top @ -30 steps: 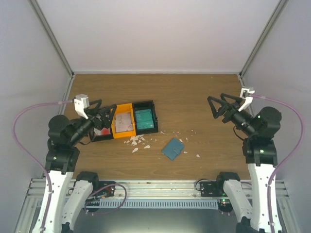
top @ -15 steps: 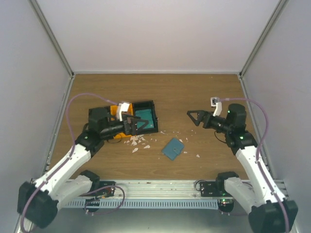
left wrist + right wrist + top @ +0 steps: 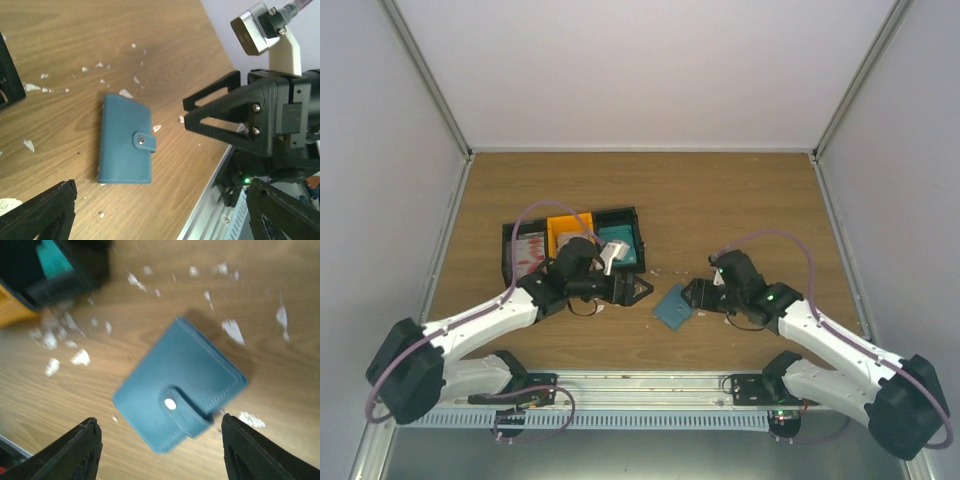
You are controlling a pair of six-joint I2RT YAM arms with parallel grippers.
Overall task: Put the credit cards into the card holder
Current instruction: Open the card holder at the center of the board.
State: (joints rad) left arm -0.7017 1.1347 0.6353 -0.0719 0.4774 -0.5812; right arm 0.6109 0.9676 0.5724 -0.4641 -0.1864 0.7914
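Note:
The card holder (image 3: pixel 671 308) lies shut on the wooden table, slate-blue with its snap tab fastened; it also shows in the left wrist view (image 3: pixel 125 140) and the right wrist view (image 3: pixel 180 382). My left gripper (image 3: pixel 638 290) is open and empty just left of it (image 3: pixel 161 186). My right gripper (image 3: pixel 692 293) is open and empty, low over the holder's right side (image 3: pixel 159 419); its black fingers (image 3: pixel 220 115) show in the left wrist view. White cards with red marks (image 3: pixel 528 252) and teal cards (image 3: pixel 619 250) sit in the bin.
The black-and-orange bin (image 3: pixel 506 245) stands at the left behind my left arm; its corner (image 3: pixel 75 275) shows in the right wrist view. Small white scraps (image 3: pixel 125 93) litter the table round the holder (image 3: pixel 80 357). The table's metal front rail (image 3: pixel 650 380) is near.
Both arms have swung in from the sides and lowered toward the card holder, the left from over the bin, the right from the far right. The holder has not moved.

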